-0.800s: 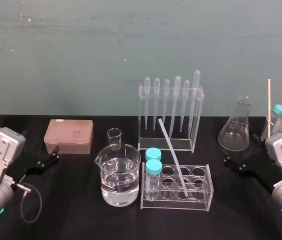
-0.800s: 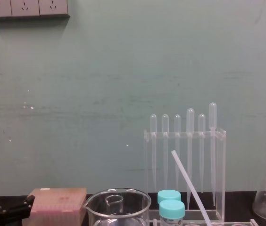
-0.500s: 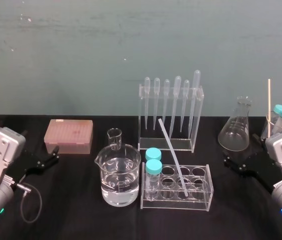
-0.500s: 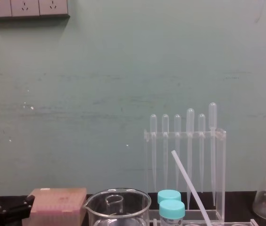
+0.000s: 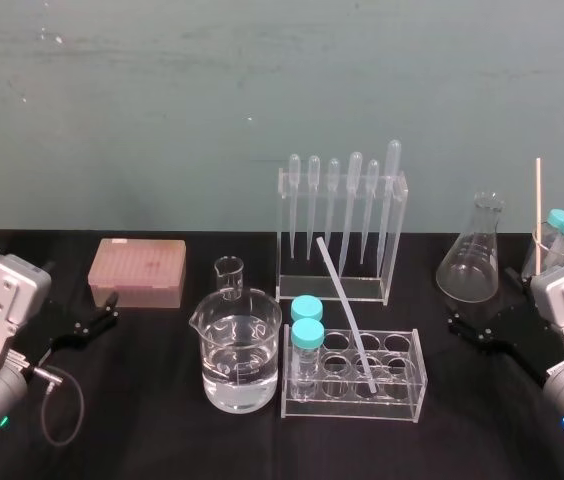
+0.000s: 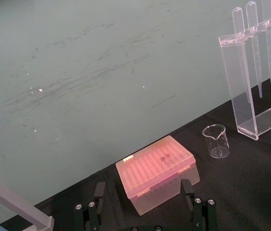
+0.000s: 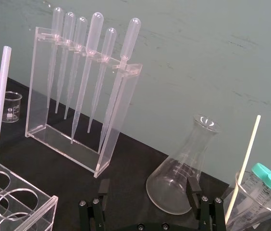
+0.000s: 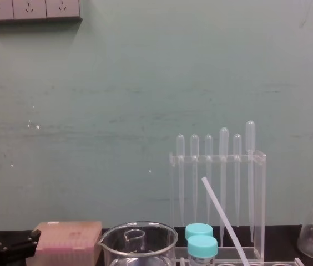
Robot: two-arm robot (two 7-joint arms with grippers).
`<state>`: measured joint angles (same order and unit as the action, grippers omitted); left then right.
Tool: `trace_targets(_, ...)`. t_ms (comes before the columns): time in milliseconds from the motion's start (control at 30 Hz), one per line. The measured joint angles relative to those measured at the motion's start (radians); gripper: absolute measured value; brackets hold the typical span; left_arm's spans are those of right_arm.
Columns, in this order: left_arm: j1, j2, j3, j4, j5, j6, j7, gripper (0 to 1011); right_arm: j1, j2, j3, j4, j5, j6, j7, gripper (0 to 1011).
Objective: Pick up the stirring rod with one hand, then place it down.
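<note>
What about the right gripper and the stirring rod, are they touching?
Apart. The head view shows bare table between the right gripper, at the table's right, and the stirring rod leaning in the test tube rack.

Pink tip box, water-filled beaker, small beaker, pipette stand, tube rack, conical flask

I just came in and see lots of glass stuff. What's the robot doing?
Nothing is being handled right now. The stirring rod leans in the clear tube rack mid-table, not yet picked up. The left gripper and right gripper sit at the table's sides, fingers open and empty.
</note>
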<state>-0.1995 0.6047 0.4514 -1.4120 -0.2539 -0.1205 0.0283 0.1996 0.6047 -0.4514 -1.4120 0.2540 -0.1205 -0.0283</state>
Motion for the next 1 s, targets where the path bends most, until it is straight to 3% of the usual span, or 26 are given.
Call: trace_targets(1000, 0.0, 0.0, 0.0, 0.0, 0.0, 0.0, 0.0, 1000, 0.0, 0.0, 0.0, 0.0, 0.0, 0.0, 0.0, 1000)
